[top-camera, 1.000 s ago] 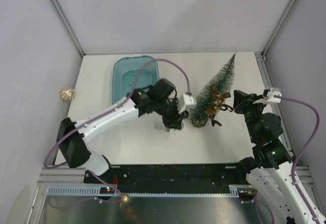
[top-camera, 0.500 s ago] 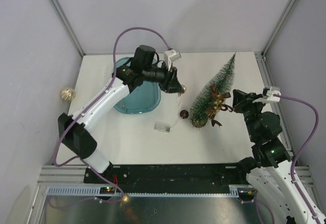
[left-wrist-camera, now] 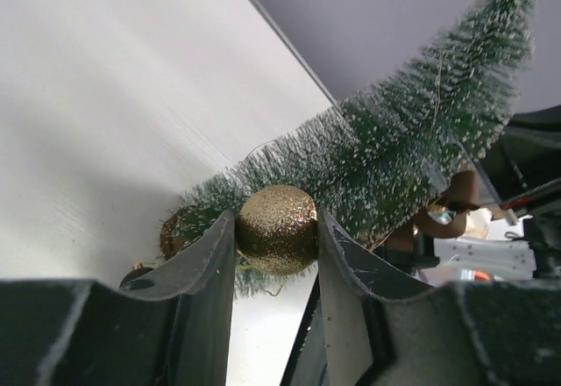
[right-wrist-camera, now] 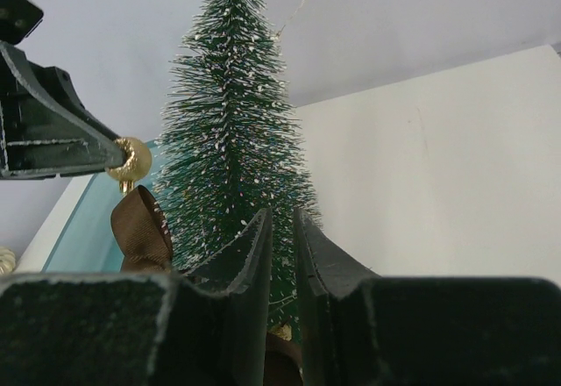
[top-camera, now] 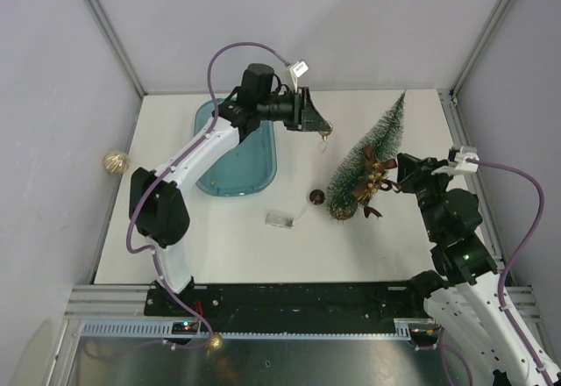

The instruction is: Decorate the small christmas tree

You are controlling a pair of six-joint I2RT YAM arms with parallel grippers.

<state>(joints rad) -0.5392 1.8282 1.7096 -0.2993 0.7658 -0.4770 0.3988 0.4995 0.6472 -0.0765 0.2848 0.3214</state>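
The small christmas tree [top-camera: 366, 156] stands at the right of the table, with a brown and gold bow [top-camera: 377, 174] on it. My left gripper [top-camera: 321, 125] is raised just left of the tree's upper half and is shut on a glittery gold ball [top-camera: 327, 130]. In the left wrist view the ball [left-wrist-camera: 277, 228] sits between the fingers [left-wrist-camera: 210, 263], with the tree [left-wrist-camera: 394, 158] right behind it. My right gripper [top-camera: 401, 168] is at the tree's right side. In the right wrist view its jaws [right-wrist-camera: 282, 217] are nearly closed, with the tree just beyond them.
A blue tray [top-camera: 230, 165] lies at the back left under my left arm. A small brown ball [top-camera: 316, 196] and a small clear piece [top-camera: 280, 218] lie on the table left of the tree base. Another gold ball [top-camera: 114, 161] sits at the table's left edge.
My left arm has risen from the table beside the tree base, swung back over the tray and then right towards the tree, carrying the gold ball. The right arm has hardly moved.
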